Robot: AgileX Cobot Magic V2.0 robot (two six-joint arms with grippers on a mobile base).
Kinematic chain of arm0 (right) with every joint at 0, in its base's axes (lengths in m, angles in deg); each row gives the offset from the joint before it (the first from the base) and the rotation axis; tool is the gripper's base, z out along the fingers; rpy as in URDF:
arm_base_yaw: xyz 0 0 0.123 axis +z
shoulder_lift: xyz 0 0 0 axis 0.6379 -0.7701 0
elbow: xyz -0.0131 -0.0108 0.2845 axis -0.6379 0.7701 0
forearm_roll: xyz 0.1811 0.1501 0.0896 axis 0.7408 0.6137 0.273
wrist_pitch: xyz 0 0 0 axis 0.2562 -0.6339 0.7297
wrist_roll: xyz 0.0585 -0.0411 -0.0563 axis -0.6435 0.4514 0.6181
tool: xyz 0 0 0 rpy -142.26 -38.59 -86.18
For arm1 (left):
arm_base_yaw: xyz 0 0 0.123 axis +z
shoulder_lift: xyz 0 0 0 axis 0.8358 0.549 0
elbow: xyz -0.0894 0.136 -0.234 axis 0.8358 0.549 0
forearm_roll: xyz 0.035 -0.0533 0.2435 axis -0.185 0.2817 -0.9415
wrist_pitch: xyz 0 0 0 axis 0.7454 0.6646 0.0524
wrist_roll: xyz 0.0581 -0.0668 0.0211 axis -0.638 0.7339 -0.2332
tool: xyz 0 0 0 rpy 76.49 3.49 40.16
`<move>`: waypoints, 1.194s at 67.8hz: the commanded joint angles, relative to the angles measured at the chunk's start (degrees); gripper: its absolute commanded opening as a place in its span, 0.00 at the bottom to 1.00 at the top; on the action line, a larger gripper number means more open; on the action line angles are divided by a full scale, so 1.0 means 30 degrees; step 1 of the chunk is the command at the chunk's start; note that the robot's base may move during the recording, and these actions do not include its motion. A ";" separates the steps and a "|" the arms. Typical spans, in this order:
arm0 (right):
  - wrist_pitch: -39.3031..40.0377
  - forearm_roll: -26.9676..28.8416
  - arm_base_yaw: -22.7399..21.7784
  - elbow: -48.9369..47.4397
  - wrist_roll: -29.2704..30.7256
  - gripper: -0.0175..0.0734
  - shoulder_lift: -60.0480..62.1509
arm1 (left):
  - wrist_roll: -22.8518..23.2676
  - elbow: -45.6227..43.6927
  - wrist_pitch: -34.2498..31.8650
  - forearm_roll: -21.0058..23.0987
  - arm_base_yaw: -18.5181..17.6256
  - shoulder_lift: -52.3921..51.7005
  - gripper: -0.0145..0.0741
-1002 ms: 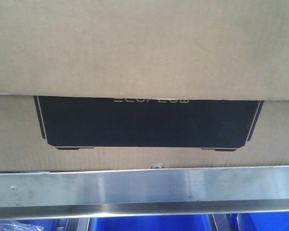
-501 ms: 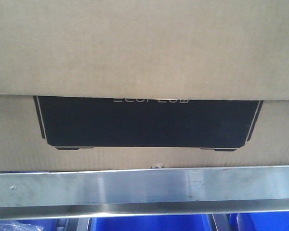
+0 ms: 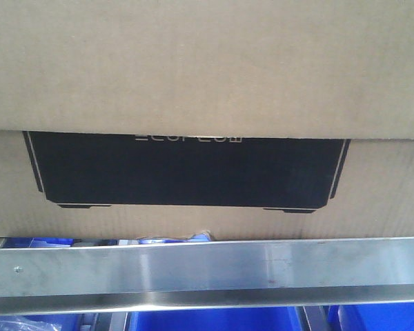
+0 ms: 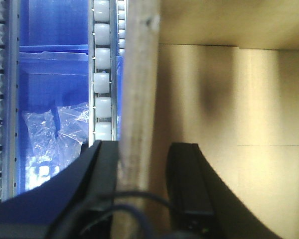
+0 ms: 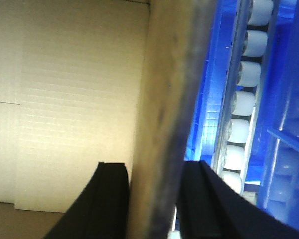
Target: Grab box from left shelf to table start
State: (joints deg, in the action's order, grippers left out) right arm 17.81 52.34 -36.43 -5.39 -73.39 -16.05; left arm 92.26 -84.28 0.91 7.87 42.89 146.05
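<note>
The brown cardboard box (image 3: 207,69) fills the front view, its black printed rectangle (image 3: 186,172) facing me. Its bottom edge hangs just above the silvery shelf rail (image 3: 207,272), with blue showing in the gap. In the left wrist view my left gripper (image 4: 147,169) straddles an upright wall of the box (image 4: 137,89), one finger (image 4: 107,169) outside and the other inside. My right gripper (image 5: 154,194) is shut on the opposite box wall (image 5: 169,99), and both its fingers press the cardboard. The table is out of view.
Blue plastic bins (image 3: 207,321) sit below the rail. White conveyor rollers (image 4: 102,74) and a blue bin holding clear plastic bags (image 4: 55,129) lie beside the left gripper. More rollers (image 5: 241,99) run beside the right gripper.
The box has shifted left and risen a little. Its bottom edge has come off the shelf, so blue bins now show between it and the rail.
</note>
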 commanded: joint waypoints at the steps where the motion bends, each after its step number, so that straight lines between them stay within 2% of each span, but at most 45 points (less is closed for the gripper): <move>1: 0.0795 -0.1282 -0.0199 -0.0461 -0.0173 0.26 0.0844 | -0.2561 -0.0566 0.0342 0.1821 -0.0087 -0.0764 0.06; 15: 0.0902 -0.1282 -0.0199 -0.0461 -0.0173 0.26 0.2548 | 0.0248 -0.0566 0.1902 0.1500 -0.0593 -0.2103 0.06; 23: 0.0762 -0.1282 -0.0181 -0.0447 -0.0173 0.26 0.3772 | 0.0996 -0.0566 0.2431 0.1353 -0.1027 -0.3347 0.06; 35: 0.0651 -0.1176 -0.0141 0.0534 -0.0319 0.26 0.5758 | 0.1847 -0.0388 0.2915 -0.0097 -0.1829 -0.5211 0.06; 46: 0.0665 -0.1127 0.0290 0.2620 -0.0538 0.26 0.7425 | 0.1915 -0.0229 0.3687 -0.0404 -0.1954 -0.6115 0.06; 59: 0.0937 -0.1002 0.1458 0.4981 -0.1145 0.26 0.9339 | 0.1915 0.0613 0.4050 -0.0210 -0.1954 -0.7280 0.06; 72: 0.1151 -0.1002 0.2690 0.7231 -0.2100 0.26 1.1308 | 0.1915 0.2995 0.3605 -0.0070 -0.1954 -0.9175 0.06; 81: 0.1300 -0.1002 0.2933 0.8664 -0.2276 0.26 1.2490 | 0.1915 0.4976 0.2915 0.0083 -0.1954 -1.0784 0.06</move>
State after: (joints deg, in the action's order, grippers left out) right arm 15.81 53.50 -27.50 19.63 -79.32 18.43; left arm 103.42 -70.65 14.78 2.21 38.26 118.31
